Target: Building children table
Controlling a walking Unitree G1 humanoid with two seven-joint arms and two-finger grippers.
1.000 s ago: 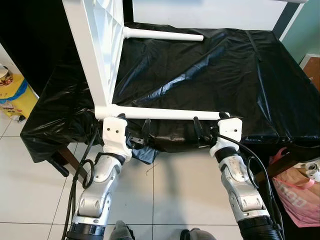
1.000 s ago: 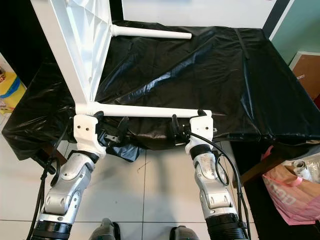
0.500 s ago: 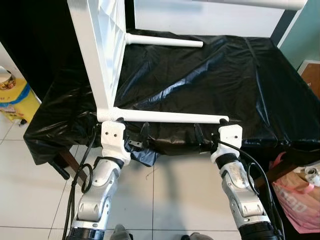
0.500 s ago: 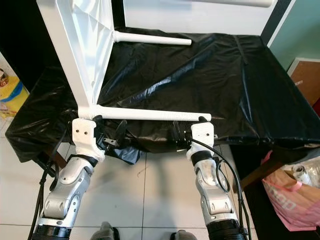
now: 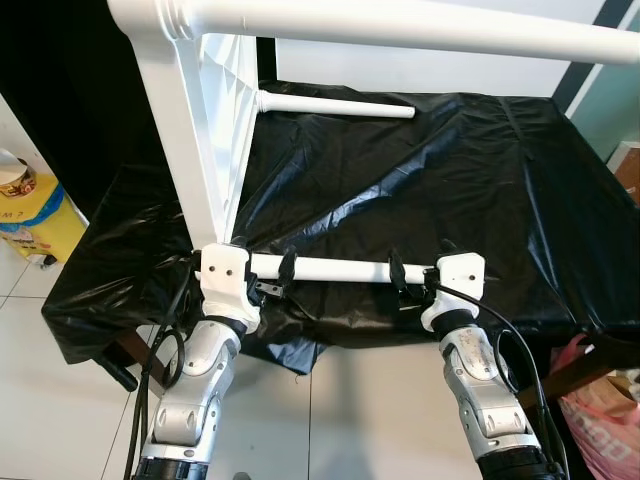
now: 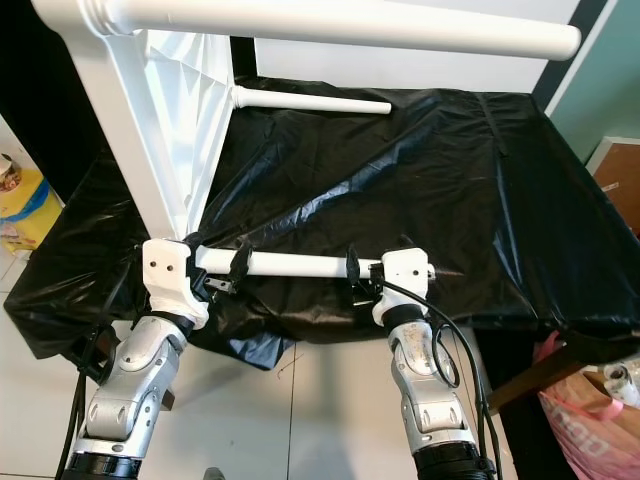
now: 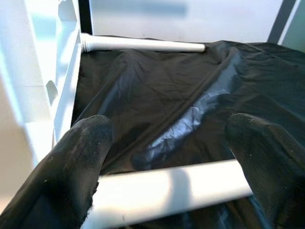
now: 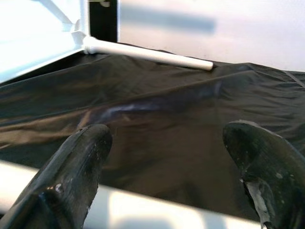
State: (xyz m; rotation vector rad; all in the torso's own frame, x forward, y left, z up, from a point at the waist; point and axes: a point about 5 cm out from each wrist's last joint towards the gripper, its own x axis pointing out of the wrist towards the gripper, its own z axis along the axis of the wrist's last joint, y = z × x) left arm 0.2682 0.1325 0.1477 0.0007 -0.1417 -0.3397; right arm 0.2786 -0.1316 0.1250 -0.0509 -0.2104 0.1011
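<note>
Open room is left over the black-covered bench (image 5: pixel 480 170), bounded by the upright white tabletop (image 5: pixel 205 140), a far leg (image 5: pixel 335 104) and an overhead leg (image 5: pixel 400 28).

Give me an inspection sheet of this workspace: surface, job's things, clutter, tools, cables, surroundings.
Surface: bench under a wrinkled black sheet.
Job's things: white tabletop on edge at the left; near leg, far leg and top leg stick out to the right.
Clutter: nothing seen on the sheet.
Tools: left tool and right tool both open, fingers across the near leg.
Cables: black cable loops along the left arm; another along the right arm.
Surroundings: tiled floor, yellow bag at left, pink bag at right.
</note>
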